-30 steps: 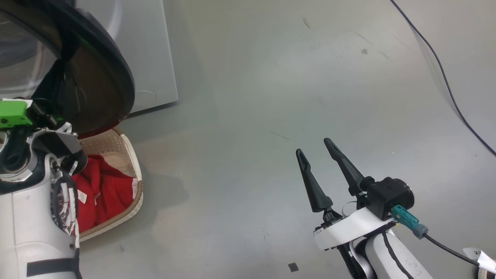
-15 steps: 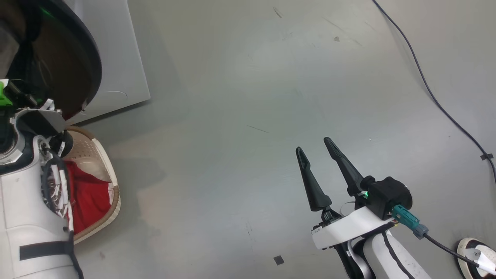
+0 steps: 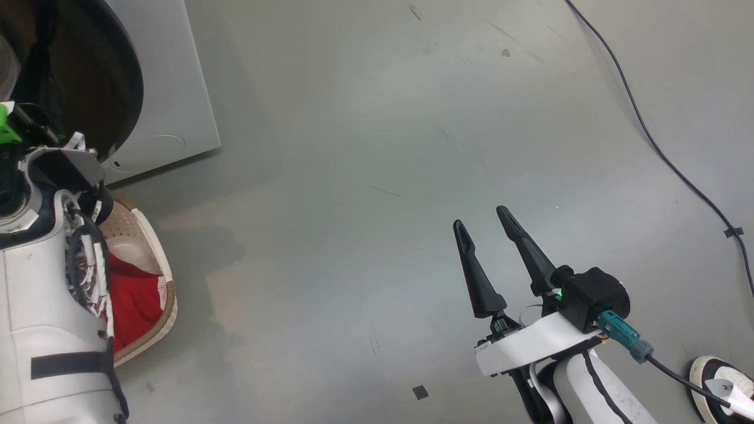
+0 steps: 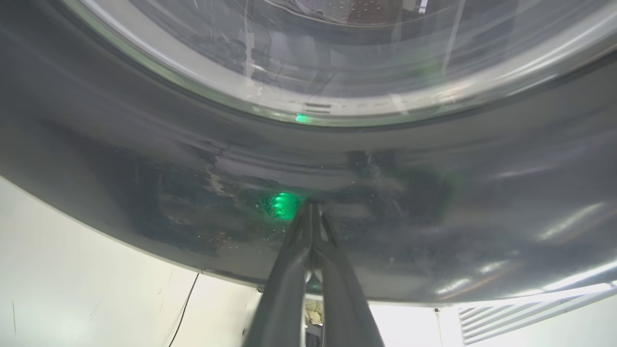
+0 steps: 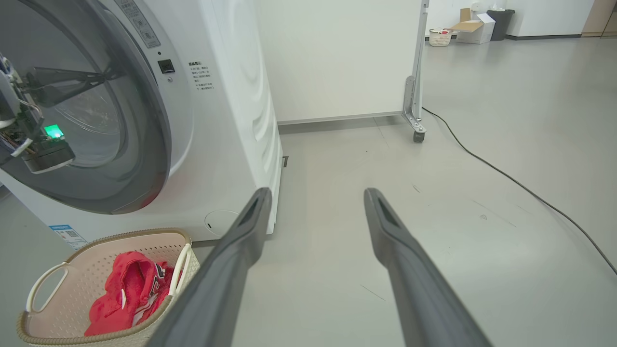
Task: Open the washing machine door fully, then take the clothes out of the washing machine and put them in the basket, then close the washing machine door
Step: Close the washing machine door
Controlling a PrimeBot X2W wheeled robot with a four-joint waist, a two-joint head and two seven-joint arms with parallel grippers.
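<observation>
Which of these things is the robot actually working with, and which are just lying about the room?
Job: washing machine, washing machine door, red clothes, basket, shut left hand at the door.
Lying about: floor cable, wheeled stand, distant cardboard box, black bin.

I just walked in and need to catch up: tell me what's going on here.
The robot's left gripper, shut, has its tips set against the glossy black rim of the washing machine door. The door stands partly open, swung out from the front of the white washing machine. The red clothes lie in the cream basket on the grey floor before the machine. The right gripper hangs open over the floor, holding nothing.
</observation>
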